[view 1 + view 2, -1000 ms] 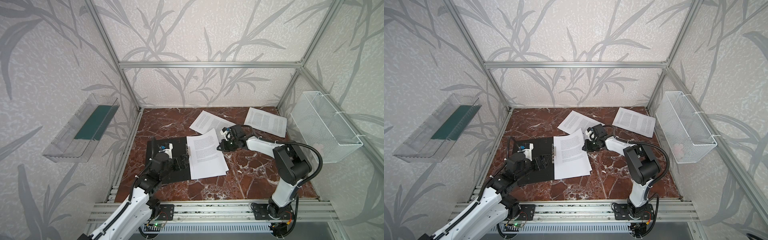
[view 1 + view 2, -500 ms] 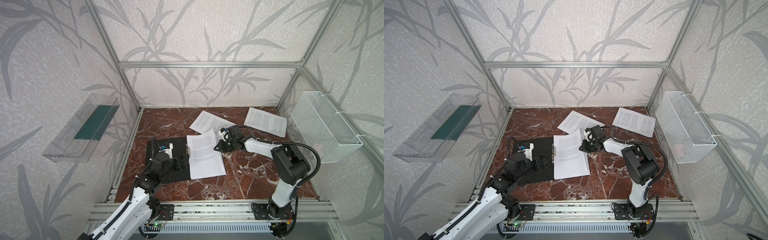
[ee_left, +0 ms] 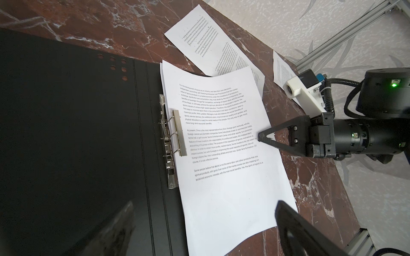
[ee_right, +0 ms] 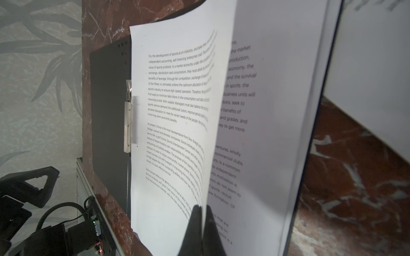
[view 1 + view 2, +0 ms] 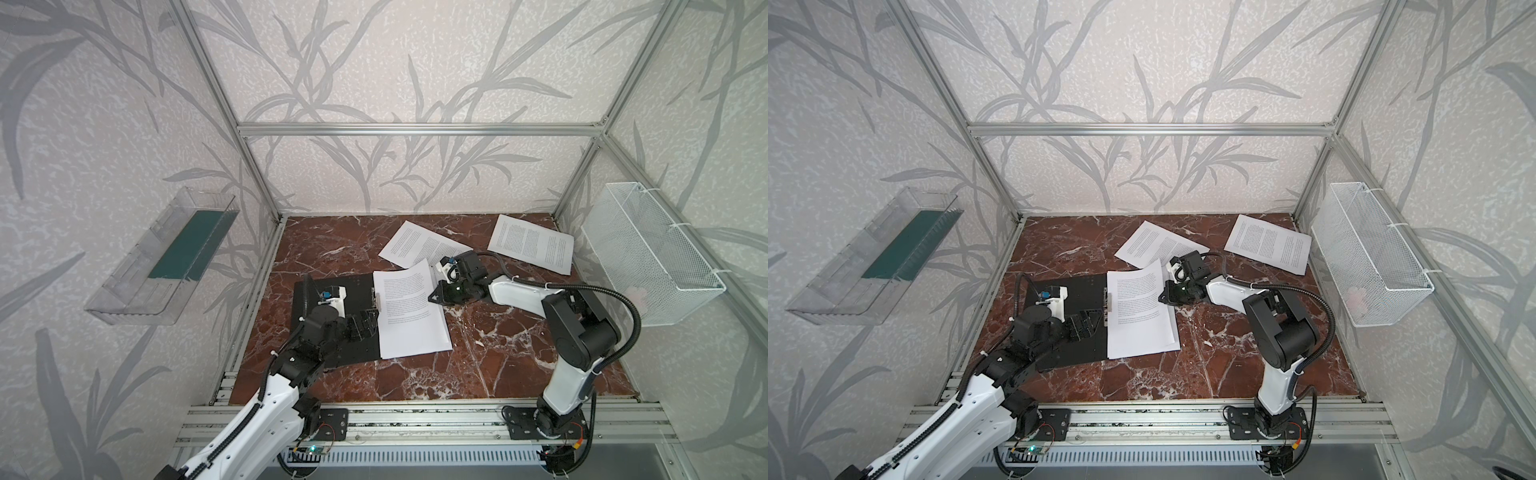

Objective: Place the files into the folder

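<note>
The folder (image 5: pixel 324 299) lies open and black side up at the left in both top views, its metal clip bar (image 3: pixel 178 133) along the spine. A printed sheet of the files (image 5: pixel 411 328) rests on the folder's right half. My right gripper (image 5: pixel 434 296) is shut on that sheet's right edge, which bows upward (image 4: pixel 173 133) over a second sheet (image 4: pixel 266 110). My left gripper (image 5: pixel 365 328) hovers open over the folder, with nothing between its fingers (image 3: pixel 288 221). Two more files (image 5: pixel 419 245) (image 5: pixel 532 243) lie flat at the back.
A clear plastic tray (image 5: pixel 166 257) hangs on the left wall and a white wire basket (image 5: pixel 648 257) on the right wall. Aluminium frame rails (image 5: pixel 415 415) run along the table's front edge. Red marble table (image 5: pixel 498 353) shows bare at the front right.
My right gripper has shifted slightly left with the sheet's edge, so the sheet bows more toward the clip bar. The left arm has stayed still.
</note>
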Available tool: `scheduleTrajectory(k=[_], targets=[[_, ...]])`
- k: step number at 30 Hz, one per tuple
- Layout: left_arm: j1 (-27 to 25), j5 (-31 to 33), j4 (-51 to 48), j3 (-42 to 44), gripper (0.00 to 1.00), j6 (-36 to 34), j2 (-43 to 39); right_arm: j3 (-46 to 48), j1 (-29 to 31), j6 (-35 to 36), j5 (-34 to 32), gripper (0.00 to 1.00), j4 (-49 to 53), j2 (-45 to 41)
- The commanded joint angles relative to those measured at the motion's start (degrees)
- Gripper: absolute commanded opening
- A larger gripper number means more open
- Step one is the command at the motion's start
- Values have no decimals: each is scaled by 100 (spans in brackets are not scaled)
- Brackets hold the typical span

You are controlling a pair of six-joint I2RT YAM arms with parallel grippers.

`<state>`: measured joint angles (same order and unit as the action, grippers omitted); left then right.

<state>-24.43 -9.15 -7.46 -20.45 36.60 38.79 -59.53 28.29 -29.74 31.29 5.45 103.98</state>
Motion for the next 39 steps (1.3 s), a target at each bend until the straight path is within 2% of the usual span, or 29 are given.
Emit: scheduleTrajectory(k=[1, 33, 34, 36, 39], targets=[[-18, -10, 122, 62, 99, -56, 15, -115, 31, 187, -92, 0, 233, -9], [-18, -29, 183, 73, 99, -52, 43, -65, 49, -204, 18, 0, -207, 105], [-18, -33, 181, 76, 99, -56, 41, -68, 53, -192, 18, 1, -193, 96], [-18, -30, 178, 74, 99, -52, 40, -75, 51, -165, 0, 12, -161, 72], [-13, -46, 181, 68, 99, -52, 29, -156, 36, -32, -198, 42, 74, -2]])
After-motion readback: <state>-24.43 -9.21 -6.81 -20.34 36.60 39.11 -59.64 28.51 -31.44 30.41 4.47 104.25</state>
